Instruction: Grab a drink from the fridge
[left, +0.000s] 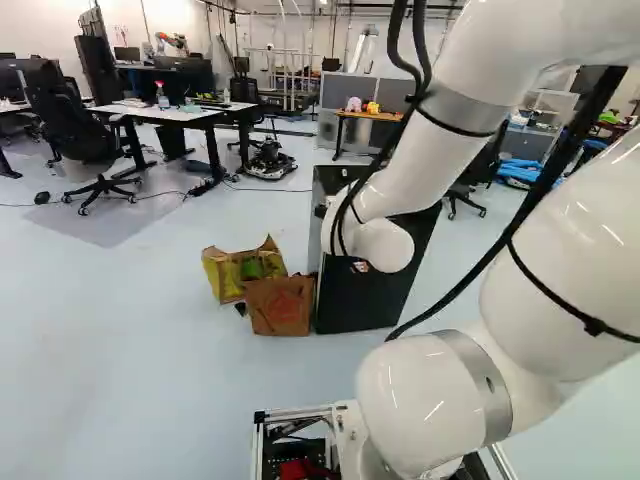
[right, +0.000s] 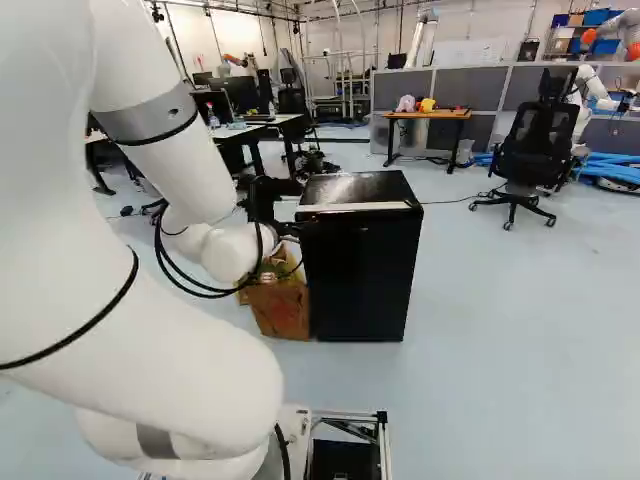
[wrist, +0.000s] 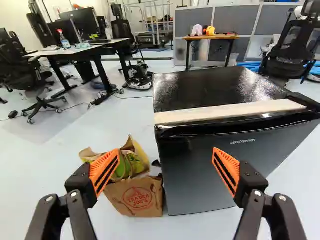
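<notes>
The black, box-shaped fridge (right: 362, 275) is seen on the smooth pale floor (left: 150, 340), its door shut against the body. Its top is glossy and speckled with reflections, and a flat, pale strip (wrist: 227, 111) is laid along its front edge. The black gripper (right: 268, 203) is held in the air before the fridge, pointed toward it; its ribbed, wedge-shaped orange pads (wrist: 227, 171) are spread wide apart, with nothing clamped between them. Beside the fridge, on the side of its left front edge, a creased brown paper bag (wrist: 137, 197) is placed, with a crumpled, yellow-sided bag (wrist: 134, 162) behind it. Beyond the fridge, a wooden-topped table (right: 428, 115) is set before grey partition panels (right: 498, 88). To the fridge's right and farther back, a black mesh-backed chair (right: 543, 140) is seen.
</notes>
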